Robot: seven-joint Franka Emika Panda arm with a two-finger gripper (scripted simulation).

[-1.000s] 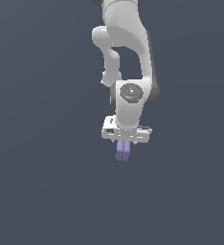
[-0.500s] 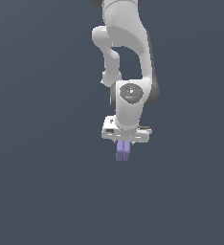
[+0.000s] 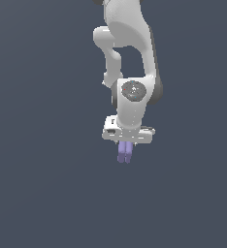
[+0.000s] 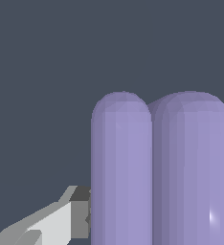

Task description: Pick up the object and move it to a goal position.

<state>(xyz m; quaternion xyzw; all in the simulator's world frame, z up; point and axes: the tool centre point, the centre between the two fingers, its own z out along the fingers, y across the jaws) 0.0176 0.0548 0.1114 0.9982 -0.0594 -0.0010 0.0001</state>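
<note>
Little visibly moved since a second ago: wrist and hand body slightly higher in the exterior view, object in almost the same place

Nearest, in the wrist view, the object [image 4: 160, 172] filling much of the picture: two lavender-purple rounded bars joined side by side, domed ends pointing away from the camera, a small bright glint on one bar. Beside it, a white-grey finger [image 4: 47, 225] of the claw right up against the bar's flank; a sliver of light grey at the opposite edge, too small to tell apart

Farther off, in the exterior view, the claw [image 3: 125, 151] clenched on the object [image 3: 124, 153], held between the fingers and hanging just below the white hand body, much narrower than that body. Bars pointing downward, slightly tilted. Above, the wrist with its round grey cap [image 3: 133, 90], then the white arm [image 3: 127, 34] rising out of the picture's top

Behind everything, only flat dark blue-grey; object in mid-air, touching nothing but the claw
</note>
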